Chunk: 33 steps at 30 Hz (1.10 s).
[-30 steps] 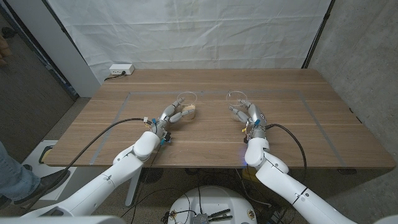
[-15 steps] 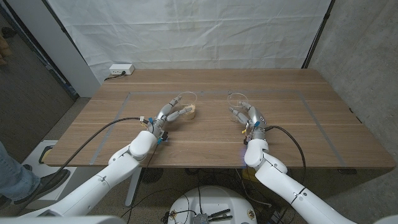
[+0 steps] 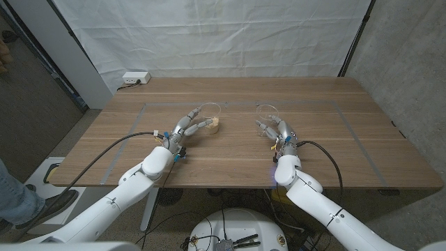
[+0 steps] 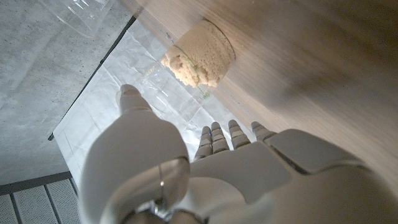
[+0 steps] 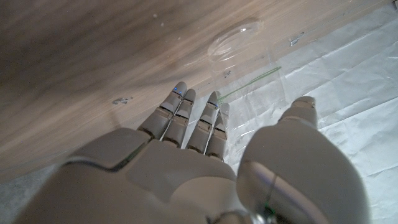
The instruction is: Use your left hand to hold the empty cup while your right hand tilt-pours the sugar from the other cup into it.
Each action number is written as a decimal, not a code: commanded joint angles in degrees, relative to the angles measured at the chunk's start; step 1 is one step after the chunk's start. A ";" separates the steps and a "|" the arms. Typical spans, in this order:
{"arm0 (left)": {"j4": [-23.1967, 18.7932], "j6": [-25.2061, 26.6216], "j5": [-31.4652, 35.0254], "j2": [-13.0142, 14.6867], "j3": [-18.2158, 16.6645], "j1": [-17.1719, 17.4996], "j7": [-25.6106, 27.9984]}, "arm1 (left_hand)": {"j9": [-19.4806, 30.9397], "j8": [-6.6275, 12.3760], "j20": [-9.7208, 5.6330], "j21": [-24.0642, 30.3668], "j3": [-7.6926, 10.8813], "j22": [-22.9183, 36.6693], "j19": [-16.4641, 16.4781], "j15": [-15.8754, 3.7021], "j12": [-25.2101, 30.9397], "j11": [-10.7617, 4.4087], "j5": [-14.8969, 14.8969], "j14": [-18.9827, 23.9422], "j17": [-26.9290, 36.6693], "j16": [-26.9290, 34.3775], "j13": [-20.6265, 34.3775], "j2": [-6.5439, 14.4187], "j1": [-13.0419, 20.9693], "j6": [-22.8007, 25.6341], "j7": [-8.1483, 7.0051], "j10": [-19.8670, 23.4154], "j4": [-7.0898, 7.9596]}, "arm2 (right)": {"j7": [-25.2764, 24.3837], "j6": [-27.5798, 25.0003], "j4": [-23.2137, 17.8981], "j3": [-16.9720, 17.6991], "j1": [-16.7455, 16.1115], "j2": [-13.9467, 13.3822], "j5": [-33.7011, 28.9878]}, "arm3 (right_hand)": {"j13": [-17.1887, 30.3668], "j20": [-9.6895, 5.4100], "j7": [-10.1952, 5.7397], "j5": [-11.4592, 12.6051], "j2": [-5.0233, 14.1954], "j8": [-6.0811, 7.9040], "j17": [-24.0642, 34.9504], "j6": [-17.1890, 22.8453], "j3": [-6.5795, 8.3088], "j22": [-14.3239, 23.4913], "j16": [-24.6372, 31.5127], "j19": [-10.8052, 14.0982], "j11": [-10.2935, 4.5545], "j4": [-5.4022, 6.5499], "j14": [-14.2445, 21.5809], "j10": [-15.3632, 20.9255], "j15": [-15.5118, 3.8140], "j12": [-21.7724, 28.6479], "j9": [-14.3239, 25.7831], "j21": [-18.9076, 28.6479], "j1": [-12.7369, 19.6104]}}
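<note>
We look down on a wooden counter (image 3: 230, 150) with both of our arms reaching in from the near edge toward two clear plastic cups standing upright, well apart, at mid-counter. The cup on the left, the cup with sugar (image 3: 209, 118), holds a pale, clumpy heap at its bottom; our left hand (image 3: 187, 128) sits just near of it, fingers spread and reaching toward its wall, holding nothing as far as we can tell. The cup on the right, the empty cup (image 3: 266, 116), stands just beyond our right hand (image 3: 280, 132), whose fingers are also apart and close on nothing. The task wants the left hand on the cup that was empty and the right hand pouring, and here each hand is by its own cup. We judge the task nearly done: no cup is gripped or lifted, the sugar has been poured into the left cup, and only drawing the hands back remains.
</note>
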 commanded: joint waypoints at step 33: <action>1.16 -0.79 -1.91 -0.40 -0.04 -0.85 -2.07 | 0.13 1.07 0.46 0.37 -0.75 0.11 -4.21 0.17 0.86 -0.04 0.29 -0.17 0.08 0.64 0.16 0.54 -0.13 0.13 -0.09 -0.20 0.42 | 3.14 -3.30 -1.45 -1.47 1.61 -2.19 -0.94 | 0.17 0.96 1.58 2.64 -2.95 0.07 0.10 -5.10 -3.59 -0.09 -0.05 -4.18 1.29 1.52 -4.53 -5.11 1.30 0.04 -0.09 -0.70 -4.88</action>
